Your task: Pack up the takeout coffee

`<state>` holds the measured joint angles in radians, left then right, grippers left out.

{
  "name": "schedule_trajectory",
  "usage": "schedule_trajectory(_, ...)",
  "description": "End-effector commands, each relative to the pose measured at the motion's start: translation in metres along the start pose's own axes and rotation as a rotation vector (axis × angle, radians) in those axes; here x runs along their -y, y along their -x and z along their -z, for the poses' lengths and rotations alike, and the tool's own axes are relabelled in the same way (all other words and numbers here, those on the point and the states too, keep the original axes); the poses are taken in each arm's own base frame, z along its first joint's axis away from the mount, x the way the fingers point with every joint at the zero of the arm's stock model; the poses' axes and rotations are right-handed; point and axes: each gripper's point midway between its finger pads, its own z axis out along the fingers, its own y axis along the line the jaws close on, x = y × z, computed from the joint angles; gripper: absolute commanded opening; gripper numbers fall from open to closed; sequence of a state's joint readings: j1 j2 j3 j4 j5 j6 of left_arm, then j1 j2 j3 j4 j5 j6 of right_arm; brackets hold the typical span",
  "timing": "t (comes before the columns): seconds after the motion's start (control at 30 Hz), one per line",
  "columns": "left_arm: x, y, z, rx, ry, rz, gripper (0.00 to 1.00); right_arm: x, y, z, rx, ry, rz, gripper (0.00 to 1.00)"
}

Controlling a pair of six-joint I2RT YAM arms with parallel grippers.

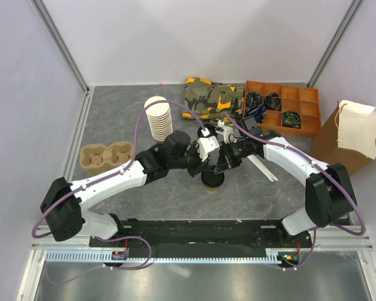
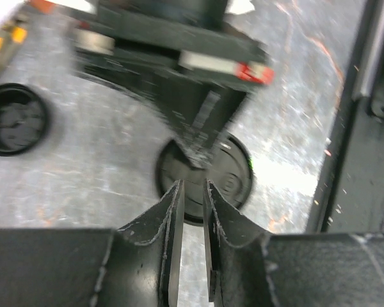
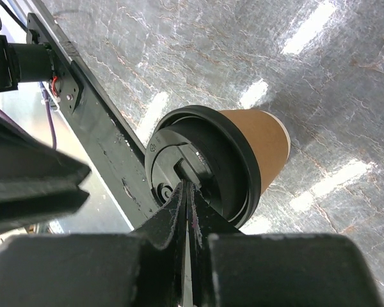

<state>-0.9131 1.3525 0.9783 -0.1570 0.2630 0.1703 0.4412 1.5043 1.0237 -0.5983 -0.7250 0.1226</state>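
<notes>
Grey marbled counter (image 1: 121, 200) in a white-walled booth. Upright at its middle, just ahead of the arm bases: takeout coffee (image 1: 213, 180), brown paper cup capped with a black lid (image 3: 198, 169). At the lid's top, right fingers (image 3: 173, 214) clenched together, tips on the raised centre; whether pinching any part of it, cannot tell. Over the same lid from the other side, left fingers (image 2: 166, 220) a narrow slit apart, nothing between. Near it in the left wrist view, loose black lid (image 2: 16, 118). Farther out: stack of paper cups (image 1: 158, 117), pulp cup carrier (image 1: 105, 157), camouflage cloth (image 1: 210, 97), orange compartment tray (image 1: 282, 108), brown paper bag (image 1: 348, 135).
</notes>
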Motion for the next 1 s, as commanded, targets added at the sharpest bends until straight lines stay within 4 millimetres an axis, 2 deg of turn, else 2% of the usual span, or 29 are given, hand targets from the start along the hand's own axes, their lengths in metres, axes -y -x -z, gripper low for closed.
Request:
schedule_trajectory(0.0,-0.015,0.009,-0.007,-0.007,0.031,0.049,0.25,0.008,-0.001,0.002,-0.007,-0.042,0.043,0.08)
schedule_trajectory(0.2,-0.02,-0.014,-0.025,-0.067,0.029,0.063,0.25,0.013,-0.006,-0.001,-0.024,-0.053,0.038,0.08)
schedule_trajectory(0.37,-0.017,-0.064,-0.032,-0.198,0.025,0.089,0.24,0.019,-0.01,-0.004,-0.031,-0.064,0.037,0.07)
schedule_trajectory(0.43,-0.016,-0.071,-0.031,-0.221,0.025,0.102,0.23,0.02,-0.011,-0.005,-0.035,-0.067,0.037,0.07)
schedule_trajectory(0.53,-0.015,-0.061,-0.025,-0.191,0.023,0.111,0.24,0.021,-0.013,-0.006,-0.041,-0.067,0.035,0.07)
schedule_trajectory(0.63,-0.013,-0.044,-0.018,-0.142,0.013,0.107,0.25,0.018,-0.011,-0.005,-0.038,-0.056,0.032,0.07)
schedule_trajectory(0.67,-0.013,-0.032,-0.012,-0.108,0.008,0.1,0.26,0.016,-0.008,-0.004,-0.031,-0.05,0.036,0.07)
schedule_trajectory(0.8,-0.004,-0.002,0.004,-0.029,-0.035,0.083,0.31,-0.007,0.007,0.008,0.02,0.007,0.063,0.1)
schedule_trajectory(0.87,-0.001,0.004,0.008,-0.02,-0.044,0.083,0.34,-0.023,0.017,0.016,0.048,0.052,0.075,0.13)
schedule_trajectory(0.97,0.002,0.001,0.014,-0.032,-0.051,0.085,0.37,-0.043,0.028,0.03,0.095,0.087,0.104,0.16)
